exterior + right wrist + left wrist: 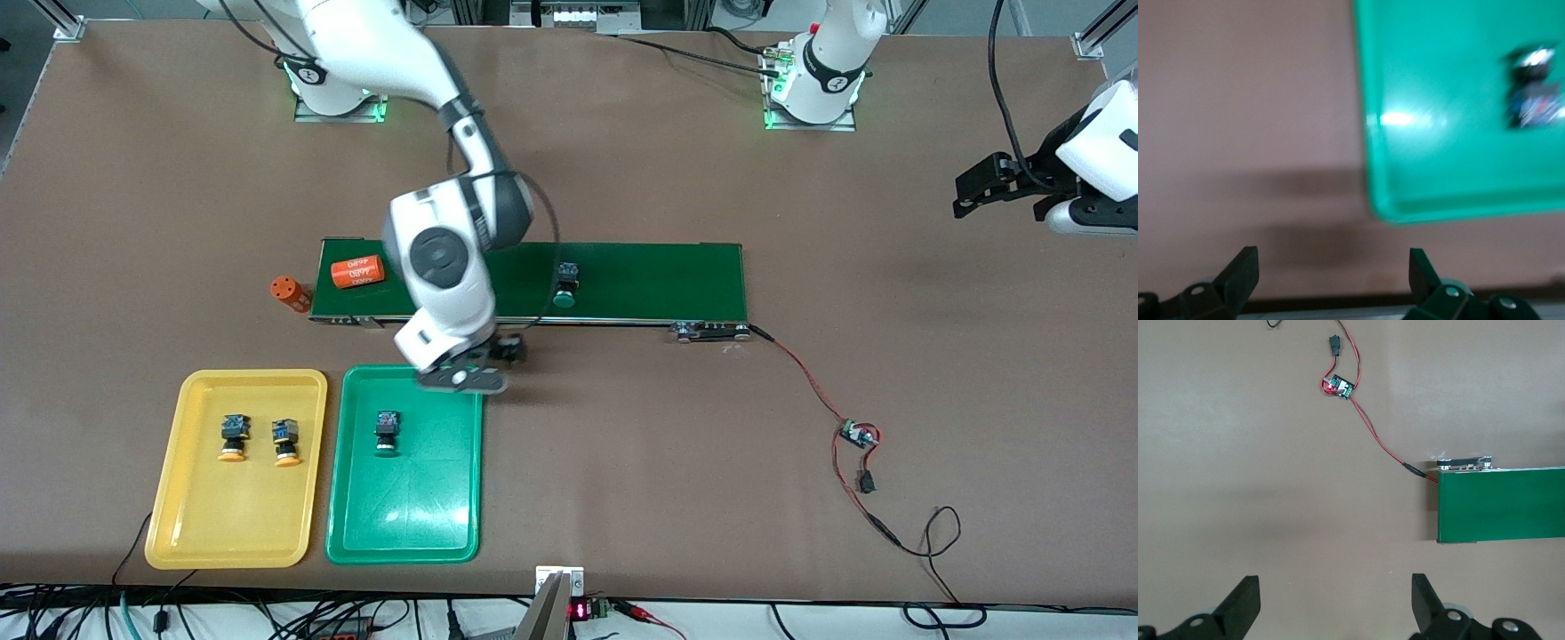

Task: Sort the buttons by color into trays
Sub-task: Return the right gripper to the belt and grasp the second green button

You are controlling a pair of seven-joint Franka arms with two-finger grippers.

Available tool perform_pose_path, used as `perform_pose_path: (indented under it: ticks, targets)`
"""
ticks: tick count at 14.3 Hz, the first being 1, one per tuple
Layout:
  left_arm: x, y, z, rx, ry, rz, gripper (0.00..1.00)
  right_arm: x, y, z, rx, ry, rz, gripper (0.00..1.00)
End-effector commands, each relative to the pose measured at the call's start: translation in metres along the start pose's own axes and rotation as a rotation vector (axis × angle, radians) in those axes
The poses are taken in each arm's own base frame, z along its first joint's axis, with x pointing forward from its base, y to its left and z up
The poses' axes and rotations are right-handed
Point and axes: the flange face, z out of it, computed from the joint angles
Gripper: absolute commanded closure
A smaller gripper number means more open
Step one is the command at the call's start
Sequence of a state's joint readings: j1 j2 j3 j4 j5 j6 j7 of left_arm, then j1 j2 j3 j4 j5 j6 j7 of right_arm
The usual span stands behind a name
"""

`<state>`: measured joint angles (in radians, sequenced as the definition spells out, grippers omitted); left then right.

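Note:
Two yellow-orange buttons [233, 437] [285, 442] lie in the yellow tray [178, 533]. A green button [386, 432] [1535, 87] lies in the green tray [409, 524] [1438, 167]. Another green button [565, 284] sits on the conveyor belt [649, 280]. My right gripper [487, 366] [1331, 273] hangs open and empty over the green tray's corner nearest the belt. My left gripper [978, 191] [1335, 600] waits open and empty over bare table at the left arm's end, near the belt's end [1505, 507].
An orange "4680" cylinder [357, 271] lies on the belt at the right arm's end; a second cylinder [289, 293] lies on the table beside it. A small circuit board [858, 436] [1338, 385] with red wires trails from the belt's other end.

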<state>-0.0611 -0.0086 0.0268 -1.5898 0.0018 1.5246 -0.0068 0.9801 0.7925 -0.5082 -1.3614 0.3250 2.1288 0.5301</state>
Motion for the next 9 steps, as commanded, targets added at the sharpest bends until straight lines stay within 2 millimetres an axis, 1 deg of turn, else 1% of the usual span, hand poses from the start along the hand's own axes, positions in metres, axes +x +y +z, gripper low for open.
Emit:
perform_pose_path:
  ticks: [1,2,4,6,7,8,9]
  targets:
    - [-0.003,-0.005,-0.008,-0.016,-0.002,0.004,0.00,-0.048,-0.028,0.000,-0.010,-0.051,0.062,0.00]
    - [-0.003,-0.006,-0.008,-0.015,-0.002,0.003,0.00,-0.060,-0.036,-0.004,-0.011,-0.057,0.054,0.00]
    - [-0.003,-0.009,-0.008,-0.017,-0.002,-0.002,0.00,-0.067,-0.032,-0.018,-0.021,-0.103,0.055,0.00]
    - [-0.003,-0.009,-0.008,-0.017,-0.003,-0.003,0.00,-0.075,-0.031,-0.026,-0.041,-0.148,0.039,0.00]
    - [-0.003,-0.009,-0.008,-0.017,-0.003,-0.005,0.00,-0.078,-0.032,-0.025,-0.047,-0.160,0.035,0.00]
    - [-0.003,-0.013,-0.007,-0.017,-0.005,-0.011,0.00,-0.085,-0.037,-0.022,-0.051,-0.165,0.021,0.00]
    - [-0.003,-0.016,-0.007,-0.018,-0.005,-0.016,0.00,-0.090,-0.040,-0.015,-0.057,-0.162,0.014,0.00]
